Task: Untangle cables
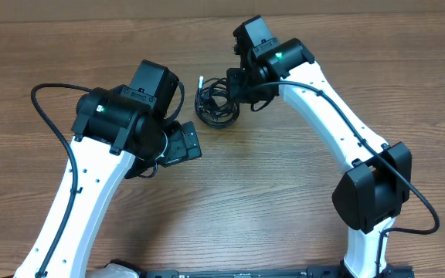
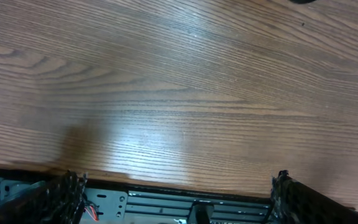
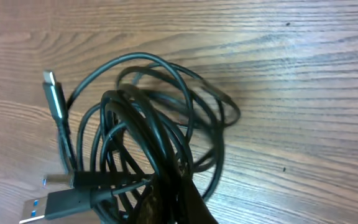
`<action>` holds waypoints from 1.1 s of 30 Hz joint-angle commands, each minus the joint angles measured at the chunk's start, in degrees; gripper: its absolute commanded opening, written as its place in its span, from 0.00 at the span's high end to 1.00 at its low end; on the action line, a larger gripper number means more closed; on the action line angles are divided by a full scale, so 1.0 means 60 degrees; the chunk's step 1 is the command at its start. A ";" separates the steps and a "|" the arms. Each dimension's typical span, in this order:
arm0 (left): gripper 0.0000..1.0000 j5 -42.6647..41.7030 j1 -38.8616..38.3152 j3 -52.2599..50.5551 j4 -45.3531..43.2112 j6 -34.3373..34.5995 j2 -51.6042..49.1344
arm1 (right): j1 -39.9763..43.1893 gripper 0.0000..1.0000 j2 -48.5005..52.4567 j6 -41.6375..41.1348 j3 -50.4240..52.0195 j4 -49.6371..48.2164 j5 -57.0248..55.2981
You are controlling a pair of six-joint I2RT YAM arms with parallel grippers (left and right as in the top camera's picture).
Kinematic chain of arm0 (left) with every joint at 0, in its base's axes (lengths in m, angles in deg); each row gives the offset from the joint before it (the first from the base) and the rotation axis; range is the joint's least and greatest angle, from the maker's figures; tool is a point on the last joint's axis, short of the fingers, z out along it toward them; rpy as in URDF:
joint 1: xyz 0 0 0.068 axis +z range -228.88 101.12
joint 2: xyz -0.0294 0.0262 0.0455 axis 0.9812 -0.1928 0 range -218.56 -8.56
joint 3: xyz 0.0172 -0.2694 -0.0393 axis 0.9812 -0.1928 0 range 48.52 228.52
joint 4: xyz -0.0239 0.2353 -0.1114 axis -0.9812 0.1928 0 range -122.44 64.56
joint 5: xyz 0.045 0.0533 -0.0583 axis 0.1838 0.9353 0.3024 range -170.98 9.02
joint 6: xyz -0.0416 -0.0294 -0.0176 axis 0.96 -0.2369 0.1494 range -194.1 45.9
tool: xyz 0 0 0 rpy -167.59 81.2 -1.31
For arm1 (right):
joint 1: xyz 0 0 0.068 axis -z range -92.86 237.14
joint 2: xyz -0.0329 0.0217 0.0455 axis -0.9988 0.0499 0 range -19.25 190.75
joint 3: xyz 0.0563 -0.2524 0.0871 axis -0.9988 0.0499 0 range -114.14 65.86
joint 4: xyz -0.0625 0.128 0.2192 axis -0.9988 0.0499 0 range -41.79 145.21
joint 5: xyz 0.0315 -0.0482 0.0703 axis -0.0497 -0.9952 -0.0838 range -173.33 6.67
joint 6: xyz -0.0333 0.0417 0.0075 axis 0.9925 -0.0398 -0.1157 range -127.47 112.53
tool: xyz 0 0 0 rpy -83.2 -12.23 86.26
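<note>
Cables [image 3: 148,143] hang in one black bunch from my right gripper [image 1: 242,89], above the wood table [image 1: 284,193]. In my right wrist view the bunch is a set of round loops, one on top of the other. A thick twisted part runs through them like a long stick, from far and a bit left down to the near edge, straight at me. One thin end with a small white tip [image 3: 50,78] points away from me, on the far left of the bunch. One flat plug with blue inside [image 3: 33,211] lies close to me on the left, and it points out to the left. The strands come together at the near edge of that view, where my right fingers are. Those fingers are hard to make out against the black cables, but my right gripper is pinching the cables. From above, my right gripper sits at the edge of the bunch, touching it. My left gripper [image 2: 176,202] is wide open, with one finger at each bottom corner of its view and a metal frame edge between them, with bare wood beyond. From above, the bunch hangs near my left gripper but apart from it.
</note>
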 commanded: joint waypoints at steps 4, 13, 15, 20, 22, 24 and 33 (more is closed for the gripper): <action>0.01 -0.0066 -0.0018 -0.0015 0.0025 -0.0197 0.0007 | 0.0047 0.96 -0.0430 0.0087 -0.0477 0.0000 0.1566; 0.01 -0.0062 -0.0018 -0.0015 -0.0055 -0.0197 0.0007 | -0.0051 0.96 -0.0954 -0.0226 -0.0459 0.0106 -0.0721; 0.00 -0.0062 -0.0018 -0.0015 -0.0069 -0.0197 0.0007 | -0.0102 0.96 -0.0943 -0.0219 -0.0175 0.0117 -0.1082; 0.00 -0.0066 -0.0018 -0.0015 -0.0098 -0.0197 0.0007 | -0.0098 0.96 -0.0933 0.0426 0.0040 0.0036 0.1239; 0.00 -0.0062 -0.0018 -0.0015 -0.0087 -0.0197 0.0007 | -0.0084 0.96 -0.0954 0.0849 0.0004 -0.0076 0.1898; 0.01 -0.0066 -0.0018 -0.0015 -0.0069 -0.0200 0.0007 | 0.0022 0.96 -0.0973 0.0484 -0.0073 -0.0055 0.1519; 0.00 -0.0055 -0.0018 -0.0015 0.0124 -0.0200 0.0007 | 0.0193 0.96 -0.1534 -0.0408 -0.0546 0.0109 -0.0630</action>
